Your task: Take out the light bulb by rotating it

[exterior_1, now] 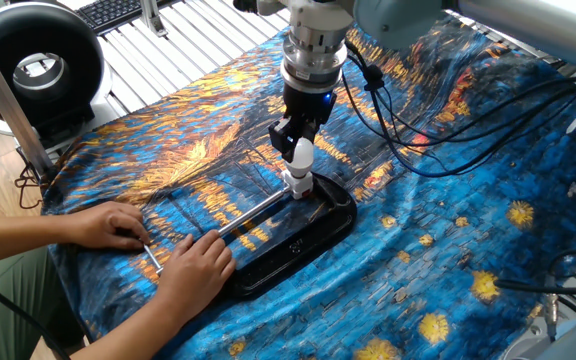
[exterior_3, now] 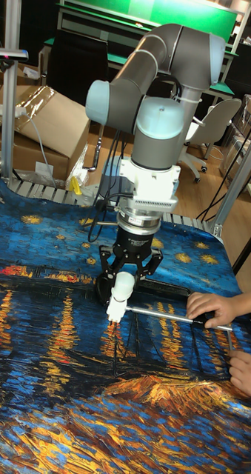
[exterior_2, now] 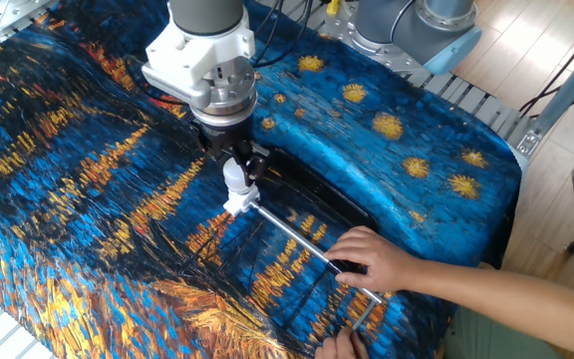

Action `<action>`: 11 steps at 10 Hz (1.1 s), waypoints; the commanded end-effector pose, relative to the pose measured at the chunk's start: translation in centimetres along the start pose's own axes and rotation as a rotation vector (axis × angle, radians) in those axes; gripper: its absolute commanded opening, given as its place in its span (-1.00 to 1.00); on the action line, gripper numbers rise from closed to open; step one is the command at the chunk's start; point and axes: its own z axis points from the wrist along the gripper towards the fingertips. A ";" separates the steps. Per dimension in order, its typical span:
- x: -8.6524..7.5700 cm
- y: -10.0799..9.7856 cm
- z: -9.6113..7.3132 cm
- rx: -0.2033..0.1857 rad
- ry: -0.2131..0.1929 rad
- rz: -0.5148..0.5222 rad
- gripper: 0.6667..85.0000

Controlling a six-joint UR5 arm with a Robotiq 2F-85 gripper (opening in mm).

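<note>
tool (exterior_2: 235,166) clenched on frosted round light bulb (exterior_2: 234,176) | glossy black tray (exterior_1: 340,225)

Matt frosted light bulb (exterior_2: 234,177), shiny metal rod (exterior_2: 302,237), glossy black plastic tray (exterior_1: 308,243).

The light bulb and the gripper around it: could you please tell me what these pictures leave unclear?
- Light bulb screw base: hidden inside the white socket in every view.
- Gripper contact: the fingers flank the globe, but contact is too small to judge in all views.
- Black tray: its far part is covered by the gripper in the other fixed view.
- Person's hand: cut by the tall view's edge.
</note>
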 end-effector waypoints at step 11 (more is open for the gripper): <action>0.3 -0.8 -0.4 0.080 0.029 -0.024 -0.99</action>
